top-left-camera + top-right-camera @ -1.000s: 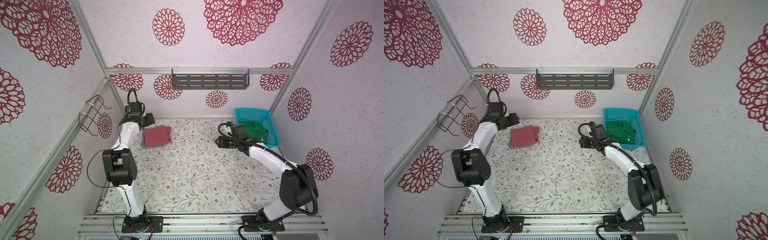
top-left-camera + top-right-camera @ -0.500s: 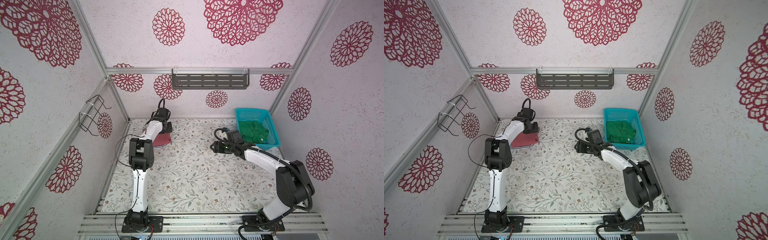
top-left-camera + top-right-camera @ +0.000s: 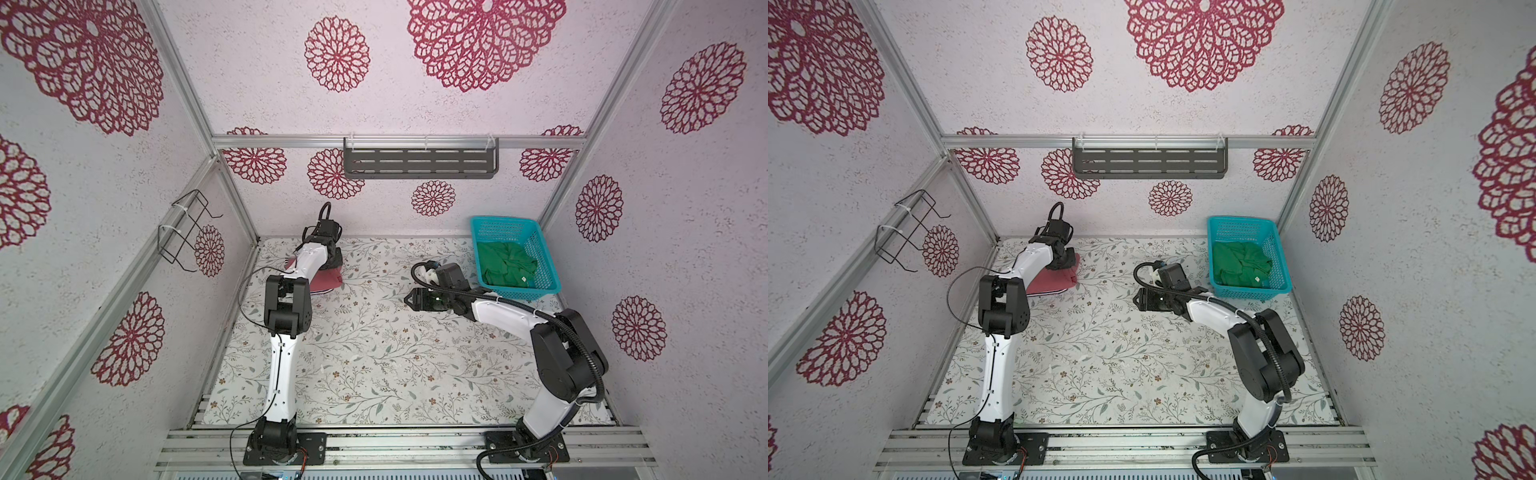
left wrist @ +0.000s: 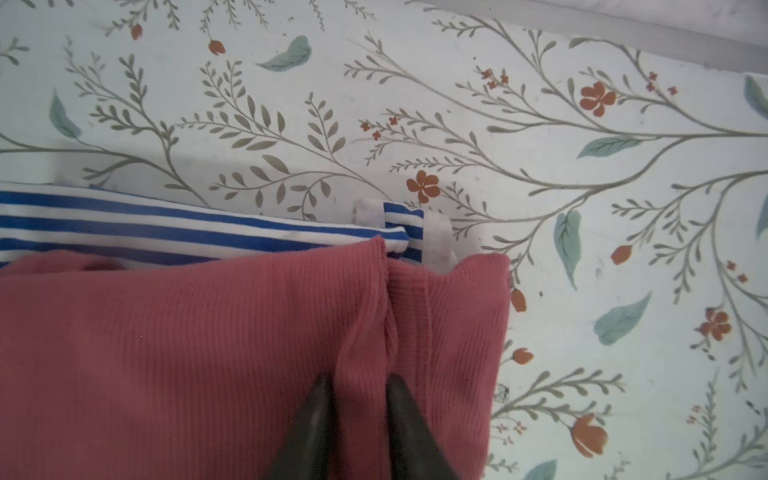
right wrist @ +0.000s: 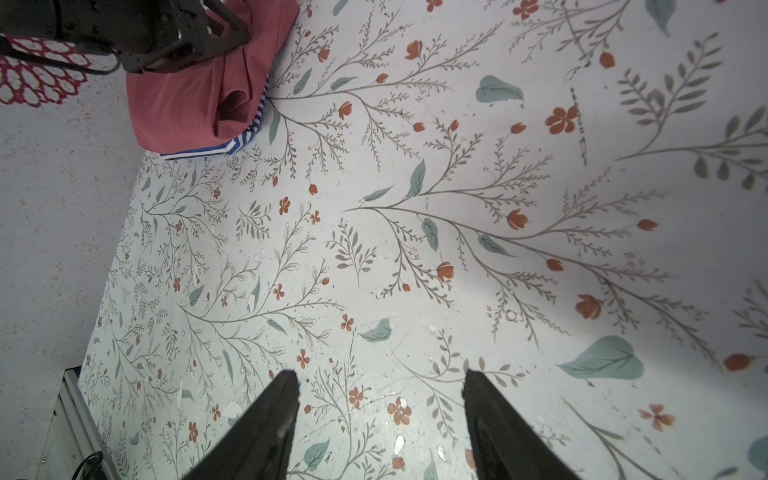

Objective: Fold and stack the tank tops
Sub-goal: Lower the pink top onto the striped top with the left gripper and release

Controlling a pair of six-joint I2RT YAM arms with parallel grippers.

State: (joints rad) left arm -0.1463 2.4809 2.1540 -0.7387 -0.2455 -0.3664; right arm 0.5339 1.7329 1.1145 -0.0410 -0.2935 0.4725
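Floral-print tabletop [image 3: 374,357] between rosette-patterned walls [image 3: 685,257] carries the red-pink tank top [image 3: 330,281].

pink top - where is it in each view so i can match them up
Top view: pink top at the table's back left corner.
Top view: pink top, same back left corner.
Left wrist: pink top close up, a fold pinched in the left tool.
Right wrist: pink top far across the table, under the left tool.
Shared landmark: the striped top peeking out beneath it.
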